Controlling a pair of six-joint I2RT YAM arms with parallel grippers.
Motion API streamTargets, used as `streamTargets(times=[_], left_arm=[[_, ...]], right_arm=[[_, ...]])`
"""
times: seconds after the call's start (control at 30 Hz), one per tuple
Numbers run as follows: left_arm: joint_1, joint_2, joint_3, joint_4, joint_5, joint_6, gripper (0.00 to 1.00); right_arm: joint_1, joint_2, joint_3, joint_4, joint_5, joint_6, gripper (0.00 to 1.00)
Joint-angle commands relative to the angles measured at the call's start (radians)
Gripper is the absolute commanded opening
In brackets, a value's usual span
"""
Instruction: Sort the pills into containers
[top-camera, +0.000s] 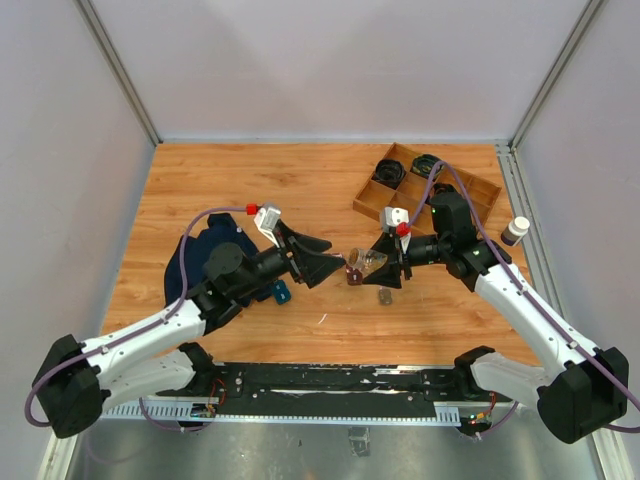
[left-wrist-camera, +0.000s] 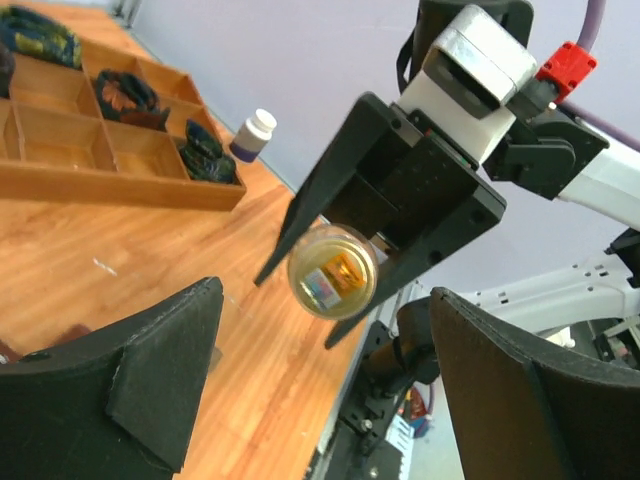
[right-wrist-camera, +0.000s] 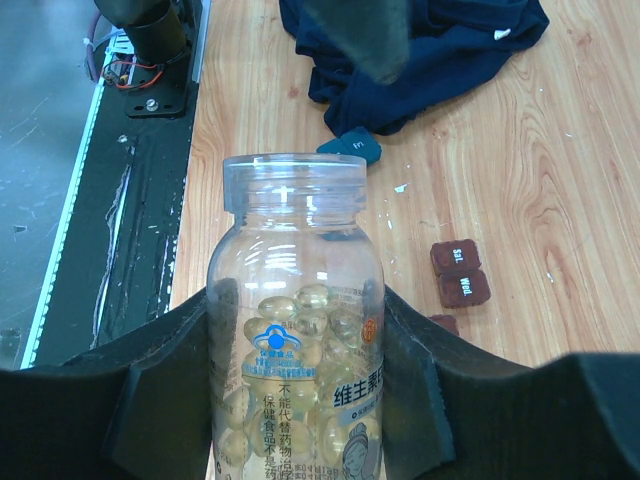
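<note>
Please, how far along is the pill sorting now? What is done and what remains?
Done: the right gripper holds the pill bottle off the table. In hand: the open left gripper faces the bottle's top without touching it. Left: the yellow pills sit inside the bottle, and the two brown containers on the table look shut, with no pill near them.

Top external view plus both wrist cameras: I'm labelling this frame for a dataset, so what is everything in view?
pill bottle: one, clear, uncapped, yellow pills, in right gripper
containers: two, dark brown, touching, centre of scene
wooden tray: one, brown, far right
cables: several, black, in tray
small bottle: one, white-capped, right of tray
cloth: one, dark blue, left
block: one, blue, beside cloth
left gripper: one, black, open, facing bottle
right gripper: one, black, shut on pill bottle
</note>
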Motion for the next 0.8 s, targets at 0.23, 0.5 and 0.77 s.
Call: streamTargets(times=[0.23,0.5,0.77], left_arm=[[-0.175,-0.01,0.12,-0.254,-0.372,0.033,0.88],[-0.202,0.07,0.184,-0.26,-0.345,0.052,0.85],[-0.208,0.117,0.203,-0.26,-0.312,0.054,0.67]], right_arm=[[-0.006,0.002,0.013,0.019,-0.021,-0.016,0.01],[-0.006,0.002,0.012,0.019,-0.021,-0.016,0.01],[-0.007,0.001,0.012,0.019,-0.021,-0.016,0.01]])
